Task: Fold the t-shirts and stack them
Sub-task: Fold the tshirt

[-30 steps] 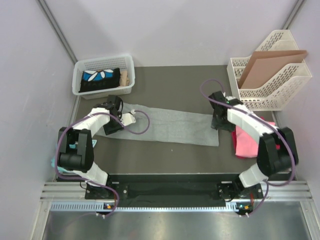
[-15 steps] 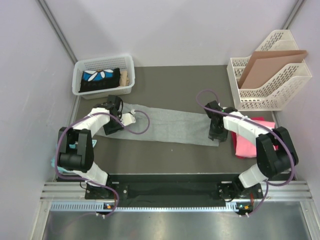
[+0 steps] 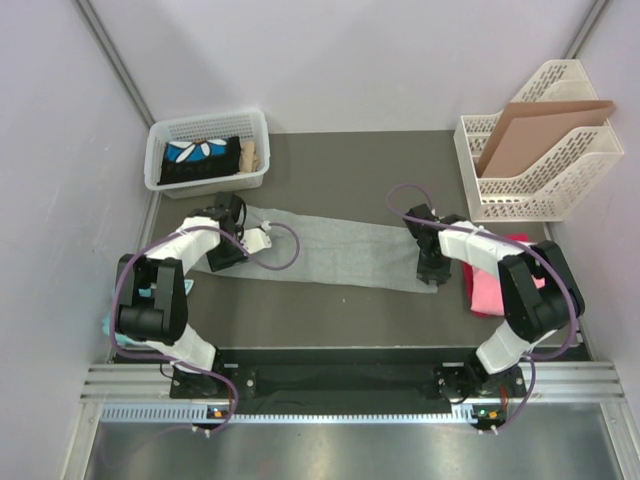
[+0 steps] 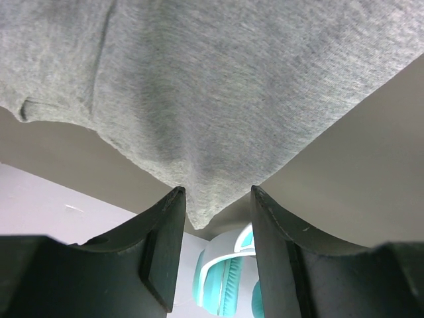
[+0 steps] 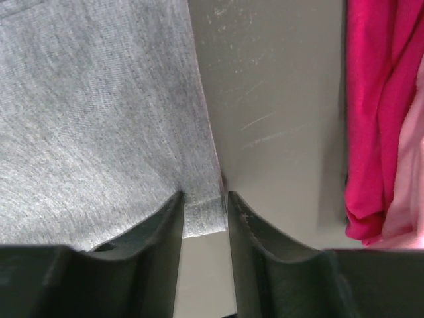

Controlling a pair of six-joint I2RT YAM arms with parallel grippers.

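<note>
The grey tee (image 3: pixel 340 250) is laid out as one long narrow strip across the worktop (image 3: pixel 340 170), its long axis running from the left arm's side to the right arm's side, with the right end slightly nearer the bases. Each end is attended by the arm on its own side, so neither arm has to reach across. In the left wrist view, a corner of the cloth is seen between the left fingers (image 4: pixel 162 255), which are spread, with a gap showing beside the right-hand one; the rest of the tee spreads away beyond the tips. In the right wrist view, the near right corner fills the narrow gap between the right fingers (image 5: pixel 156 245), and whether it is actually pinched cannot be told. The cloth's end edge runs straight away from those fingers, with all the grey to their left. The pink tees (image 3: pixel 490 285) are heaped to the right, apart from the grey one, with bare worktop between. It is judged that the next move depends on both corners being gripped, so that the strip can be folded along its length
</note>
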